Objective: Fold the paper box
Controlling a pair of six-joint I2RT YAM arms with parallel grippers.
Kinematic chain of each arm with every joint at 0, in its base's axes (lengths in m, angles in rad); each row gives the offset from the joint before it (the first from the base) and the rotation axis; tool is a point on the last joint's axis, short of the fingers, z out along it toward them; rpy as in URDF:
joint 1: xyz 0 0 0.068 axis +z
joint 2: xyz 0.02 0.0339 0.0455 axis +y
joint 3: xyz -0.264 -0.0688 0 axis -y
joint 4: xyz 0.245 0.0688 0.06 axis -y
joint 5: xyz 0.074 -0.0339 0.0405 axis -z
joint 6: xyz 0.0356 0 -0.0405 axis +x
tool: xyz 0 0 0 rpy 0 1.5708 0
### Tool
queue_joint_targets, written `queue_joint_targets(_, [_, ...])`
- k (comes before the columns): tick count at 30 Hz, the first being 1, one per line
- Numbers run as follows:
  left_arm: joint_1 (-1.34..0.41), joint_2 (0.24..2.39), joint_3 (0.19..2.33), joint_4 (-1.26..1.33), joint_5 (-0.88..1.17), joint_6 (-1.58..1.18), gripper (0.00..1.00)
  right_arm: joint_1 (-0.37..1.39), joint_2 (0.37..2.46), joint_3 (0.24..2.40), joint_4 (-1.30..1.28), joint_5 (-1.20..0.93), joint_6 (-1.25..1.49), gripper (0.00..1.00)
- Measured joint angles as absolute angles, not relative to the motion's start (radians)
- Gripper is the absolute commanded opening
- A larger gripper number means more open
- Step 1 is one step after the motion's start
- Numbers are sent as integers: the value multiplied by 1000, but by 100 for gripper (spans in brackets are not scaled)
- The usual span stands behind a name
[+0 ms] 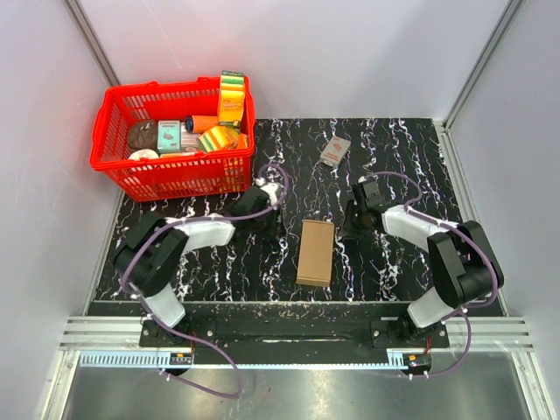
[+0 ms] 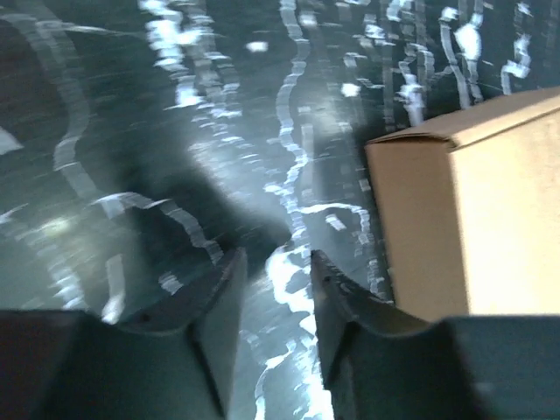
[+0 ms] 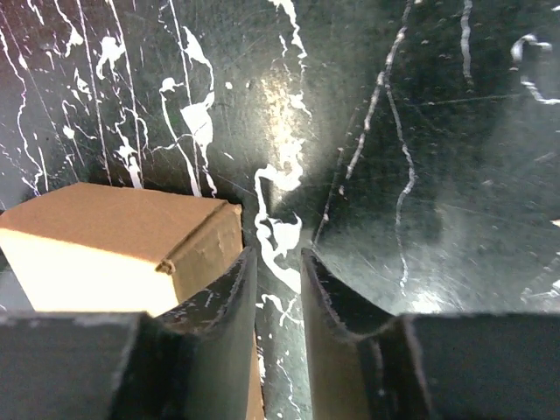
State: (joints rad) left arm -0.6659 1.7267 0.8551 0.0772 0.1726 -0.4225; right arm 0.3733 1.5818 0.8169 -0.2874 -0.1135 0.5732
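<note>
The paper box [image 1: 315, 252] is a slim, closed brown cardboard box lying flat on the black marbled table between the two arms. My left gripper [image 1: 268, 224] hangs just left of the box's far end, and in the left wrist view the box [image 2: 490, 201] lies right of my left gripper [image 2: 278, 258]. Its jaws are narrowly open with only table between them. My right gripper [image 1: 353, 226] is just right of the box's far end. In the right wrist view the box [image 3: 105, 236] sits beside the left finger of my right gripper [image 3: 277, 255], which is slightly open and holds nothing.
A red basket [image 1: 166, 188] filled with several packaged items stands at the back left. A small grey-and-red packet [image 1: 334, 150] lies at the back of the table, behind the box. White walls enclose the table.
</note>
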Motion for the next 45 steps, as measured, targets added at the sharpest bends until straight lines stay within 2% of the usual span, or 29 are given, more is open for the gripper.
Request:
queue_joint_targets(1, [-652, 1699, 836, 68, 157, -422, 53, 373, 1570, 822, -303, -96, 570, 44])
queue_joint_targets(3, [-624, 1632, 801, 41, 114, -425, 58, 373, 1532, 826, -335, -47, 568, 52])
queue_joint_targets(4, [-616, 1591, 787, 24, 91, -427, 60, 373, 1505, 825, -348, -22, 569, 61])
queue_joint_targets(6, [-615, 1514, 772, -6, 64, -425, 66, 372, 1446, 821, -364, 23, 575, 68])
queue_joint_targets(7, [-616, 1485, 769, -17, 57, -422, 68, 372, 1405, 815, -366, 49, 580, 76])
queue_joint_targets(11, [-621, 1297, 745, -84, 11, -408, 90, 371, 1239, 789, -373, 138, 584, 92])
queue_joint_targets(14, [-621, 1186, 717, -121, -16, -402, 96, 371, 1166, 780, -373, 173, 582, 99])
queue_joint_targets(21, [-621, 866, 626, -253, -132, -431, 98, 371, 1038, 701, -332, 226, 579, 100])
queue_joint_targets(32, [-624, 662, 494, -369, -200, -529, 98, 370, 716, 387, -11, 359, 437, 100])
queue_joint_targets(39, [-625, 508, 453, -381, -212, -550, 98, 370, 802, 418, 22, 437, 339, 100])
queue_joint_targets(45, [-626, 470, 447, -400, -226, -559, 98, 370, 908, 452, 22, 522, 296, 100])
